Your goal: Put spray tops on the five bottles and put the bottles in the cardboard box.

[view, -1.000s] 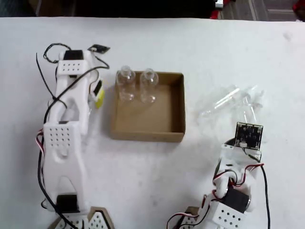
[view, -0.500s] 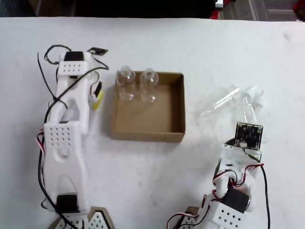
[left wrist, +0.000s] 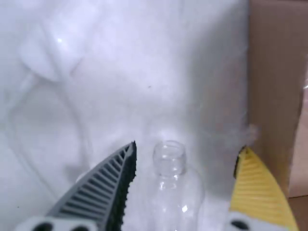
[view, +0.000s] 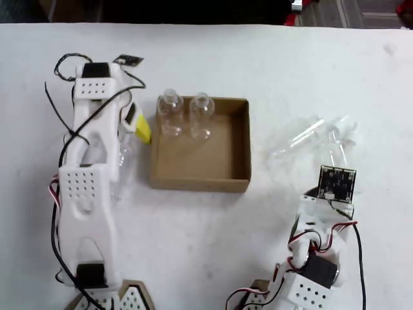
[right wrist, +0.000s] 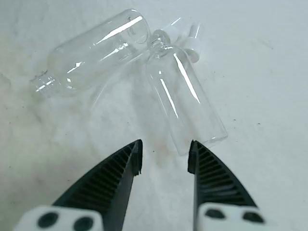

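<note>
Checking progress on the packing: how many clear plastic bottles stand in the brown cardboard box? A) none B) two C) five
B: one clear plastic bottle and a second clear plastic bottle stand side by side at the far edge of the brown cardboard box.

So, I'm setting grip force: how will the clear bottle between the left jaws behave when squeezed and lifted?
The bottle looks empty and is likely thin plastic, so probably light and somewhat squashy. Its smooth round side could slip or roll.
</note>
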Available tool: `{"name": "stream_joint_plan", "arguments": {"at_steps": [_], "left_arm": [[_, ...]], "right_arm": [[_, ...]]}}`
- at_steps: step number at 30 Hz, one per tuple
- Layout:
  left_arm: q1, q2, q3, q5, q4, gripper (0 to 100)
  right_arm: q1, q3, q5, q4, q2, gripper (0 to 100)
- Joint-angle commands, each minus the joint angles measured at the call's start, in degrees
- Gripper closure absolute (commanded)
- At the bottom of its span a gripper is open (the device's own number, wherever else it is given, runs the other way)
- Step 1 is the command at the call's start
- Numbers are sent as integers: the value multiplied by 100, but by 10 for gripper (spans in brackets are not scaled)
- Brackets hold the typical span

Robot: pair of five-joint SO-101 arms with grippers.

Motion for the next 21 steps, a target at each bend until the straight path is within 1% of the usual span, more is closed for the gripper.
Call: {"name": "stream_joint_plan", "arguments": {"at_steps": [1, 3, 7, 9, 14, 21], "left_arm": [[48, -180, -264, 79, 97, 688], [48, -171, -237, 62, 97, 729], [48, -171, -211, 18, 88, 891], [48, -171, -211, 18, 88, 939], [40, -163, -211, 18, 88, 924], [48, -163, -211, 18, 88, 931]], "right_arm": [[-31, 53, 18, 31, -4, 858], [-31, 53, 18, 31, -4, 858], [-31, 53, 18, 31, -4, 858], [-31, 53, 18, 31, -4, 858], [-31, 53, 18, 31, -4, 858], [-31, 53, 18, 31, -4, 858]]}}
